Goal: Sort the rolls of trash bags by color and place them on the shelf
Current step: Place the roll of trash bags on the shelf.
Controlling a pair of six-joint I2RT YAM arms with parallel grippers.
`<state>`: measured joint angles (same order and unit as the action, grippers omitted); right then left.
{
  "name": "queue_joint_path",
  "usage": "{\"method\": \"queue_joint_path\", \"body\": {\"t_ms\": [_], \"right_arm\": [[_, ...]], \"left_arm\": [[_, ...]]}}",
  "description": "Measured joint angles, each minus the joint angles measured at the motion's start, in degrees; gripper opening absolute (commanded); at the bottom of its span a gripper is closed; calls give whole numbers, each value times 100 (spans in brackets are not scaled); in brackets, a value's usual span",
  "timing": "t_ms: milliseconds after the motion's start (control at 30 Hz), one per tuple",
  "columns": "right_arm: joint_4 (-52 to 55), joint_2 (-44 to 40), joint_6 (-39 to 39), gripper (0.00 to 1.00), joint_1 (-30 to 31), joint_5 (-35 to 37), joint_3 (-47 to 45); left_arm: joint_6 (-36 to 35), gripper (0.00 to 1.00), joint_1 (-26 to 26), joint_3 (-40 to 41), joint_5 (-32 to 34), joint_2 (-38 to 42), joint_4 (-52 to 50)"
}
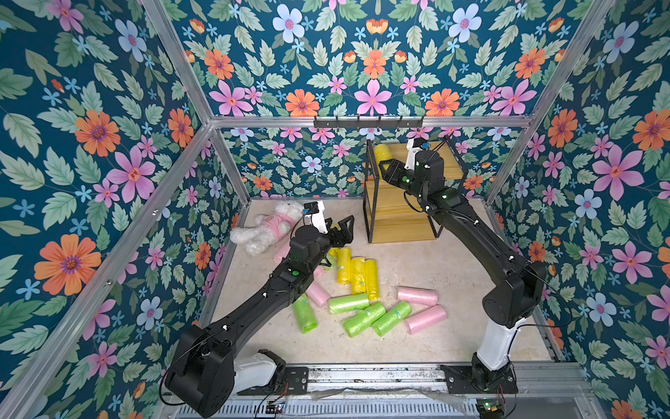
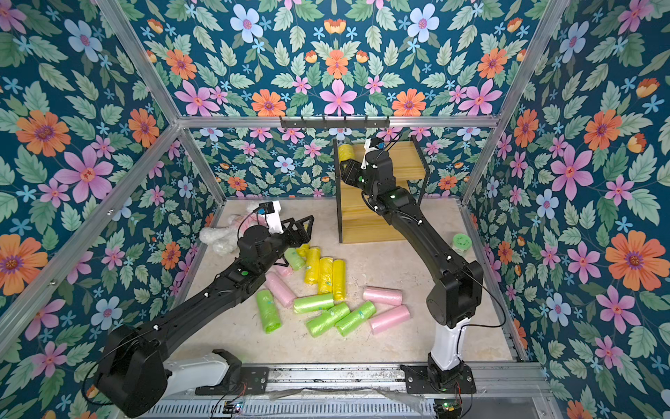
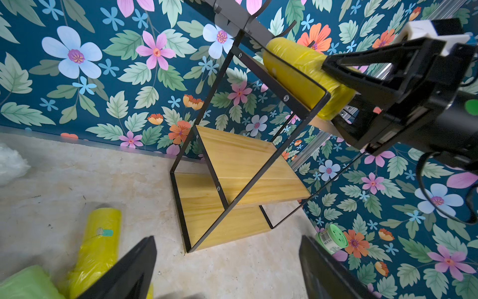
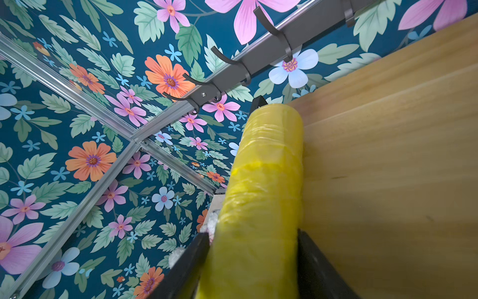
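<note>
Your right fingers flank the near end of a bright yellow crinkly plastic roll of trash bags, one on each side. Whether they press it or merely stand beside it, you cannot tell. That roll lies on the top board of the three-tier light wood shelf in a thin black frame, at the board's ten o'clock corner in both top views. Your left fingers stand wide apart and hold nothing, above the pale stone-look bench at the far end of the heap of rolls.

The shelf stands at the bench's one o'clock, and the heap lies at the shelf's seven o'clock. On the bench you can count:
- four yellow rolls side by side, which makes five with the shelved one;
- five light green rolls;
- three pale pink rolls in plain view, plus more pink under the left arm that you cannot count.

A white plush toy in a pink shirt lies at ten o'clock. A small green-lidded jar stands at three o'clock.
</note>
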<state>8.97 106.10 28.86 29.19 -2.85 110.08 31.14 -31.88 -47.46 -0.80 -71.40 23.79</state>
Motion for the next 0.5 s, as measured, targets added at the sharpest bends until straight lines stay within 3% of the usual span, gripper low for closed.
{"method": "queue_joint_path", "body": {"t_ms": [200,500], "right_arm": [[46,-157,-177,79,-87,35,-37],[341,-765,-828,86,-181,323,-122]], "left_arm": [[-63,92,0,173,68,28,-105],[-297,85,-33,249,-87,-326,-802]]}}
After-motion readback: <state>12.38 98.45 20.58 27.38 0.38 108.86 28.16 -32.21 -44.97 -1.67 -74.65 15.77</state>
